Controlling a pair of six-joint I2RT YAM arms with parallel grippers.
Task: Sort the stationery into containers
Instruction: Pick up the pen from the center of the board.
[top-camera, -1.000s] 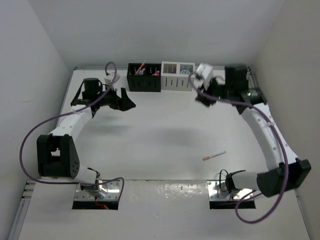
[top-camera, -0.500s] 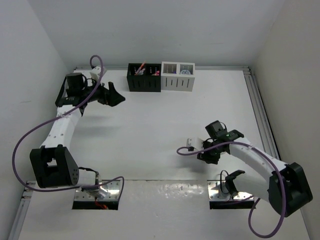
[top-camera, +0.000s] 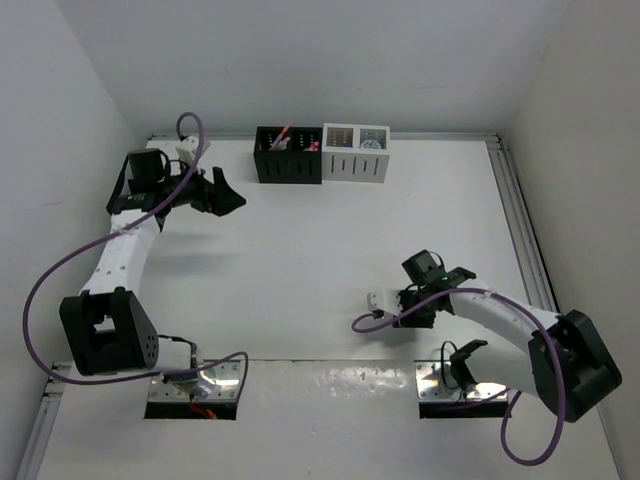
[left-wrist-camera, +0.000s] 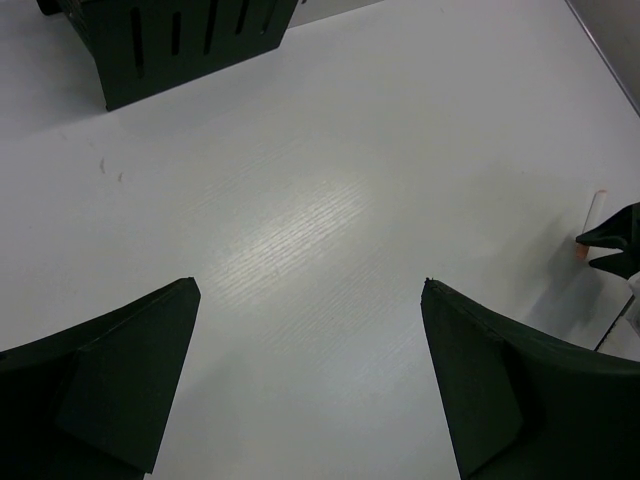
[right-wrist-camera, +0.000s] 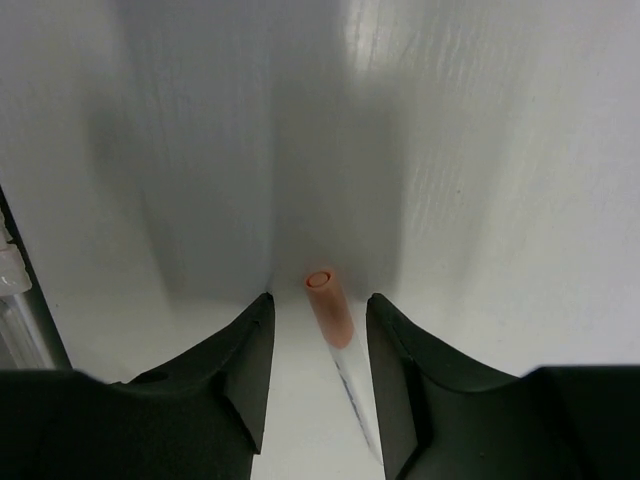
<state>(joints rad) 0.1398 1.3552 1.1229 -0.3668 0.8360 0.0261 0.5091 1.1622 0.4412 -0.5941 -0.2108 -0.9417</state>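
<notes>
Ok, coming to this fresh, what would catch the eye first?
The right gripper is down on the table near its front right, jaws straddling a lone orange-tipped pen with a gap on each side. At the back edge the black box and white box stand side by side, and the left gripper hangs wide open to their left.

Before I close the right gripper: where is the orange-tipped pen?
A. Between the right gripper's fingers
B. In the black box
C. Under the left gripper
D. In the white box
A: the right wrist view shows the pen on the table between the fingers of the right gripper, with a gap on each side.
</notes>
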